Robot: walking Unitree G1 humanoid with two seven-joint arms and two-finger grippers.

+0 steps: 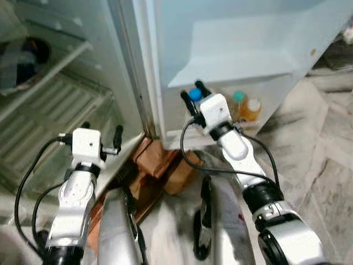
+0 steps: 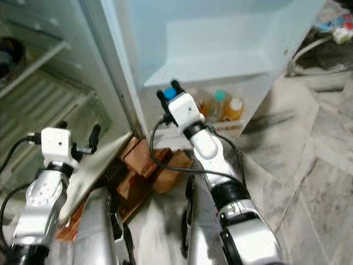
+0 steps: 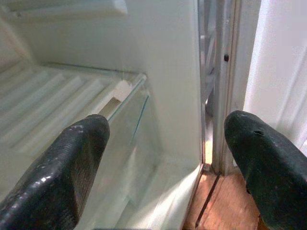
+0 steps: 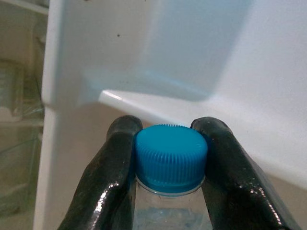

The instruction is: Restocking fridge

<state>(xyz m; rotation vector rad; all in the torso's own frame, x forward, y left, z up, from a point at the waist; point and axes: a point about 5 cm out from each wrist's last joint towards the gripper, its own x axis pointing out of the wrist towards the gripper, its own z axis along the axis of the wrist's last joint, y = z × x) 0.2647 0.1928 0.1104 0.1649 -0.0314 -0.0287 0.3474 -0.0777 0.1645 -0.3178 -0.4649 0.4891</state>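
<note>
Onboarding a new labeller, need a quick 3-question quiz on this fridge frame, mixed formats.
1. True or false: the right hand is shut on the blue-capped bottle.
2. Multiple choice: the left hand is A) shut on a bottle, B) open, pointing into the fridge compartment by the glass shelf, C) pressed against the door.
3. Fill in: two more bottles, one with a teal cap and one with a white cap, stand in the lower door ____.

Key: 1 true; 2 B; 3 shelf.
</note>
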